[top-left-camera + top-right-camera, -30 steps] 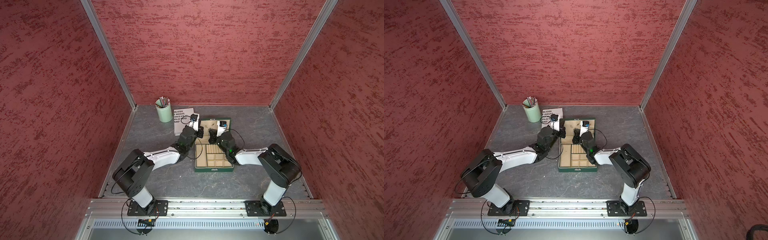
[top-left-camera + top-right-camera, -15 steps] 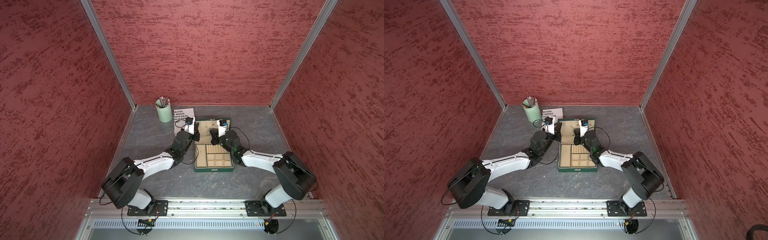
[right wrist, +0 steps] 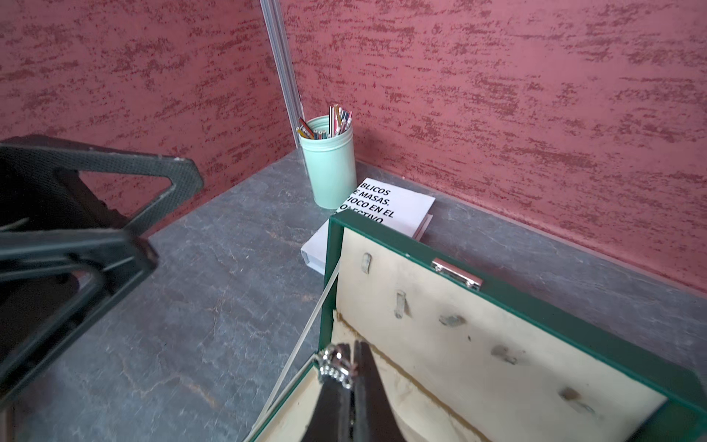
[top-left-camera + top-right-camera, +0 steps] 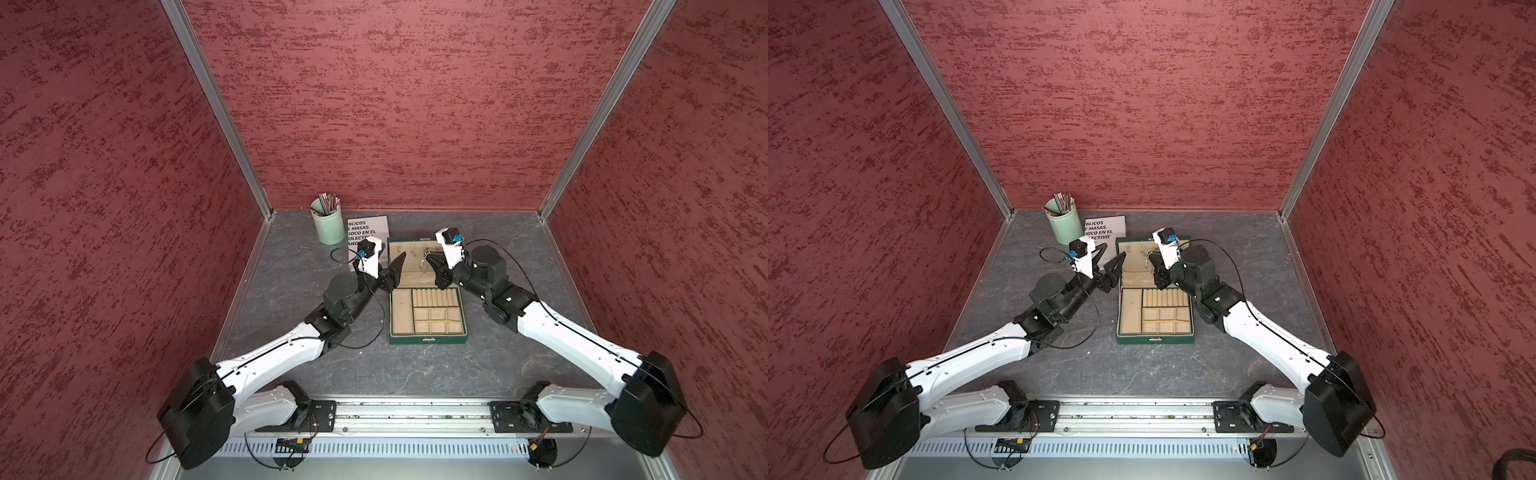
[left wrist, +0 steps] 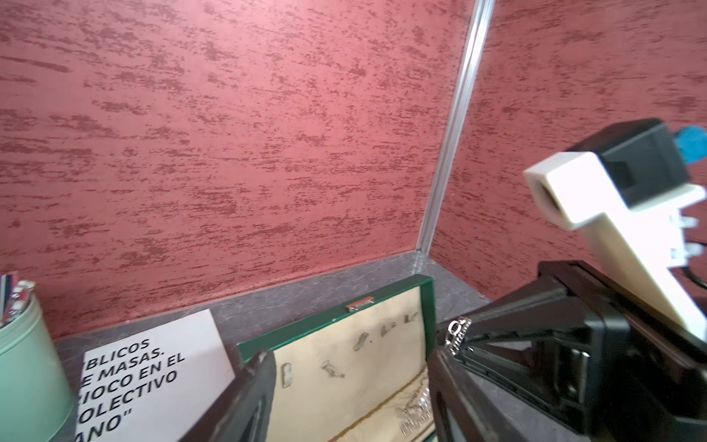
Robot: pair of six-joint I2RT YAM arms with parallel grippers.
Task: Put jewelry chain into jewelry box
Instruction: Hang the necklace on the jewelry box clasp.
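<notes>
The dark green jewelry box lies open mid-table, its beige-lined lid tilted back. My right gripper hovers over the lid's lower part, shut on the jewelry chain. The silvery links bunch at its tips and dangle toward the lining. At the lid's left edge my left gripper stands open with nothing between its fingers.
A pale green pencil cup and a white booklet sit behind the box at the back left. Red walls close in three sides. The arm bases stand on a metal rail at the front.
My left gripper has gone from shut to open and drawn slightly left of the lid. Both arms' elbows have swung outward and lower. The right gripper still pinches the chain.
</notes>
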